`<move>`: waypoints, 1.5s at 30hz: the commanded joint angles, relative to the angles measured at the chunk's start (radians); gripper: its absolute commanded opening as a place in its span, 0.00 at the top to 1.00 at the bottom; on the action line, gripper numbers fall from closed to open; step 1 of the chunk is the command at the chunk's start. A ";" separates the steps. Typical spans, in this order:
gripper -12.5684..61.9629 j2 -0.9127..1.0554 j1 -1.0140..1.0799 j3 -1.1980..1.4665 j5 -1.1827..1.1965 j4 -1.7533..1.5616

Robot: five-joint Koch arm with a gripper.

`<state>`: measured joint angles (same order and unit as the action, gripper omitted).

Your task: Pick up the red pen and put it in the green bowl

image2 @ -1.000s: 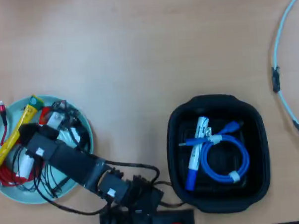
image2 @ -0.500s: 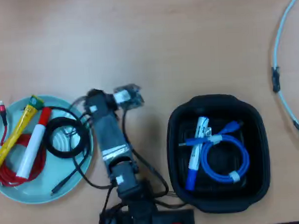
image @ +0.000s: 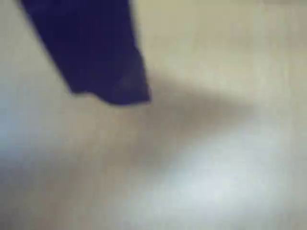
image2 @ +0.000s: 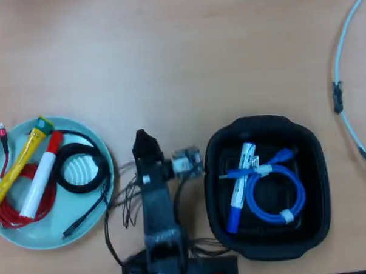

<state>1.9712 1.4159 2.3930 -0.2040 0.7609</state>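
In the overhead view the red pen (image2: 41,178), a white barrel with a red cap, lies inside the green bowl (image2: 48,232) at the left, cap pointing up the picture. My gripper (image2: 143,142) hangs over bare table between the bowl and the black tray, well to the right of the pen, holding nothing that shows. Only one dark tip of it shows from above. The blurred wrist view shows a single dark finger (image: 98,55) over the wooden table, so its state is unclear.
The bowl also holds a yellow pen (image2: 17,163), a red cable (image2: 10,218) and a coiled black cable (image2: 81,169). A black tray (image2: 270,247) at the right holds a blue-capped marker (image2: 239,192) and a blue cable (image2: 277,199). A white cable (image2: 344,75) runs along the right edge.
The arm swung right, from over the bowl to the gap between bowl and tray. The red pen stayed lying in the bowl.
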 commanded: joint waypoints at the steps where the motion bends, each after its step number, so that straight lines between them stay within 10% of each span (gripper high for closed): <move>1: 0.06 0.120 0.043 0.029 0.018 -0.121; 13: 0.06 0.403 0.193 0.436 0.087 -0.353; 45: 0.06 0.403 0.222 0.739 0.084 -0.482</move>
<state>2.2703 1.6368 3.0296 -0.1197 0.2424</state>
